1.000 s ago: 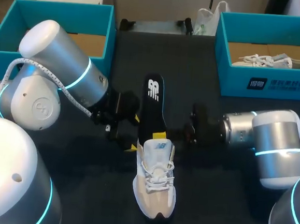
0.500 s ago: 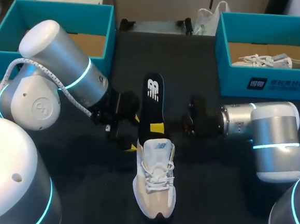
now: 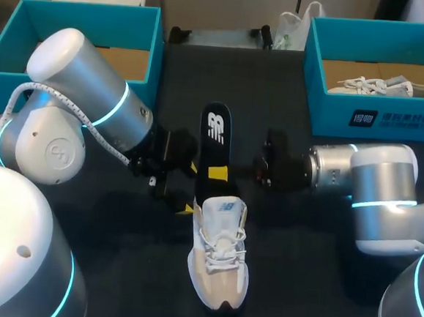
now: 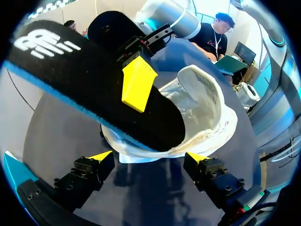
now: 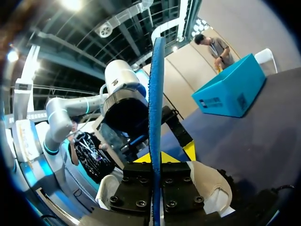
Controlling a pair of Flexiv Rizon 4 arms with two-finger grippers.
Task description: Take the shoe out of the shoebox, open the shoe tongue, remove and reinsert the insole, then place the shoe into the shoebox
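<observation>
Dark desk (image 3: pixel 130 269), two teal boxes along the far edge. At far left, one shoebox (image 3: pixel 11 47) stood with only its cardboard floor showing. Beside it the left arm came in low; the left gripper (image 4: pixel 149 157) sat at the heel of the shoe (image 3: pixel 220 265), fingers spread wide to either side of the heel cup and not visibly pressing on it, so recorded as open. The shoe stood upright on its sole at the desk's middle, out of both boxes, toe pointing toward the robot. The black insole (image 3: pixel 215 140) was part way in: its front end was down inside the shoe opening, and the rest slanted up and out over the heel toward the far edge. The right gripper (image 3: pixel 219 174) was clamped across the insole about mid-length, one finger on each face. At far right, the second shoebox (image 3: pixel 326 109) held another pale shoe (image 3: pixel 383 85). Handling judgement: the insole looked thin, light and bendy, likely to buckle if pushed from the free end, so a hold nearer the shoe opening should feed it better. The shoe's upper looked soft and the heel cup stiffer, making the heel the sensible place to brace it.
</observation>
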